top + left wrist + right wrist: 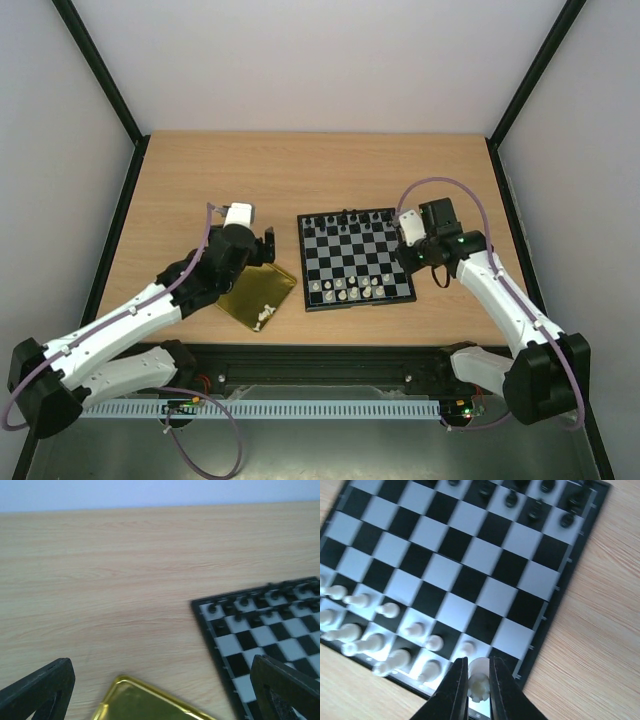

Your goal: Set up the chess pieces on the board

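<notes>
The board (352, 256) lies right of the table's centre. Cream chess pieces (345, 290) fill most of its two near rows, and black chessmen (345, 217) line the far rows. My right gripper (408, 268) hangs over the board's near right corner. In the right wrist view this gripper (479, 686) is shut on a cream rook (480, 682) above a corner square of the board (475, 545), beside the standing cream pieces (385, 610). My left gripper (262, 245) is open over the gold tray's far corner, with nothing between its fingers (40, 690).
A gold tray (258, 295) sits left of the board with a few cream pieces (266, 315) at its near corner. The tray's corner (145, 705) and the board's left rim (205, 630) show in the left wrist view. Black frame posts stand at the table's sides.
</notes>
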`<action>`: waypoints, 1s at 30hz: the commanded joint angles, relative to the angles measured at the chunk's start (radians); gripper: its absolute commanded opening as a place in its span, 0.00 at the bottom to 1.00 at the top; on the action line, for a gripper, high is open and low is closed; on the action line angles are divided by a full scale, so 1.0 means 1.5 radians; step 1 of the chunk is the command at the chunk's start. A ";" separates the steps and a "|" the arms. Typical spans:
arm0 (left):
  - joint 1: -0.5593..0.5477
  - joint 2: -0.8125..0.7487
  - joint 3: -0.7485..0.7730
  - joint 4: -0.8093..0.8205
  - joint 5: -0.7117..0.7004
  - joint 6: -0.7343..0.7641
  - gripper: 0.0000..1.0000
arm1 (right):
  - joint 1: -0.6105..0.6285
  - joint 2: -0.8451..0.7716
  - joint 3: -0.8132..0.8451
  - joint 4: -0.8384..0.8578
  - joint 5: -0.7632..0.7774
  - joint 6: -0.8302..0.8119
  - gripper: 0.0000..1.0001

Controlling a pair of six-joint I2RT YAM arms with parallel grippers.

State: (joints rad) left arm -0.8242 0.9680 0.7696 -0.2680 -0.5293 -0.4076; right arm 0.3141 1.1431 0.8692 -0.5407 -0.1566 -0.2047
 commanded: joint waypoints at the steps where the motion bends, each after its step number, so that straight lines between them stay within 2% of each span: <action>1: 0.061 0.038 -0.022 -0.042 0.015 0.001 0.99 | -0.034 -0.002 -0.028 -0.029 0.038 -0.067 0.06; 6: 0.075 0.066 -0.003 -0.042 0.033 0.053 0.99 | -0.036 -0.014 -0.086 -0.029 0.016 -0.139 0.07; 13: 0.081 0.049 -0.025 -0.027 0.068 0.066 0.99 | -0.036 -0.011 -0.131 -0.016 0.011 -0.190 0.08; 30: 0.081 0.059 -0.024 -0.032 0.083 0.075 0.99 | -0.036 0.066 -0.147 0.044 -0.004 -0.180 0.11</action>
State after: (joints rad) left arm -0.7097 1.0580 0.7486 -0.3153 -0.4114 -0.3099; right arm 0.2619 1.2114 0.6628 -0.4850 -0.1493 -0.4747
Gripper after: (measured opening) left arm 0.991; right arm 0.111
